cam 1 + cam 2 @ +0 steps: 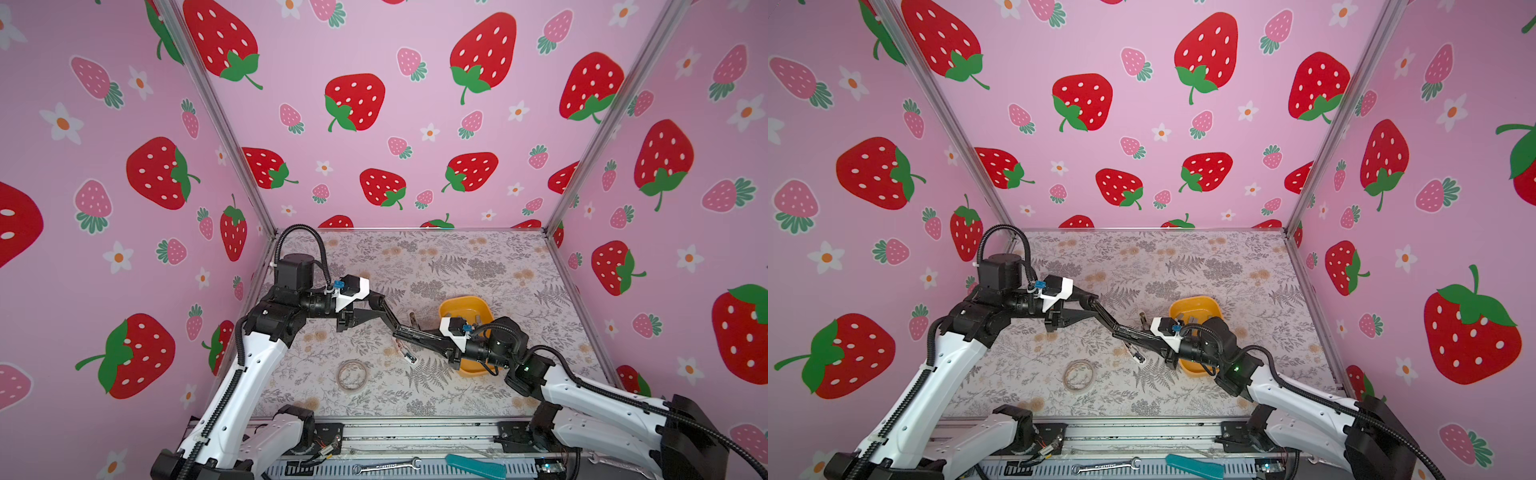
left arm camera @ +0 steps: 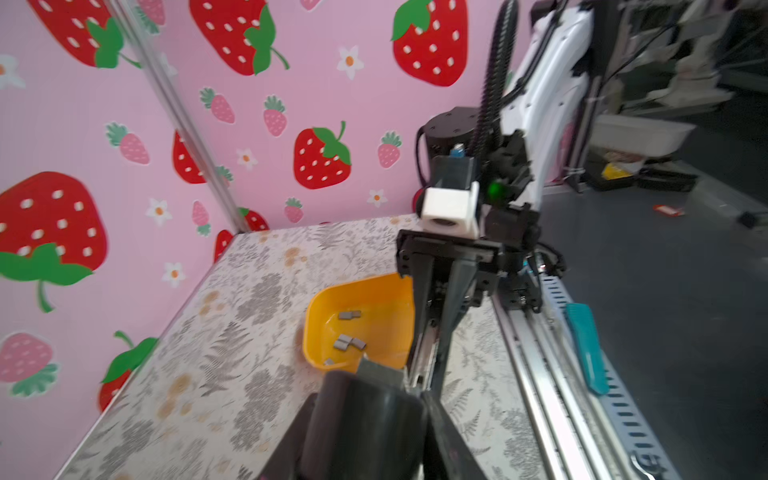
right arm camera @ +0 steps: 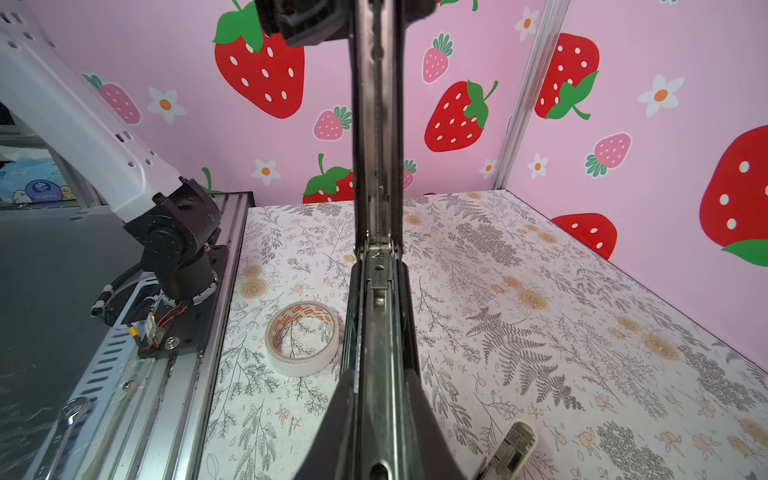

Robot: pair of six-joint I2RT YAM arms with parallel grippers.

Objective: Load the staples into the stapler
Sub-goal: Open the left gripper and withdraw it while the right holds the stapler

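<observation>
The stapler (image 1: 411, 332) (image 1: 1129, 331) hangs opened out above the middle of the table, between my two grippers. My right gripper (image 3: 380, 374) (image 1: 428, 337) is shut on its metal staple channel (image 3: 378, 166), whose spring shows. My left gripper (image 2: 370, 407) (image 1: 397, 326) has the stapler's black end (image 2: 365, 424) between its fingers; blur hides whether they still press on it. The staples (image 2: 345, 343), short grey strips, lie in the yellow bowl (image 2: 324, 332) (image 1: 461, 305) behind my right gripper.
A second small stapler (image 1: 405, 353) (image 3: 511, 451) lies on the table under the grippers, and a small brown object (image 1: 412, 319) lies beside the bowl. A tape roll (image 1: 352, 375) (image 3: 303, 336) sits front left. A teal tool (image 1: 473, 465) and a wrench (image 1: 386, 467) rest on the front rail.
</observation>
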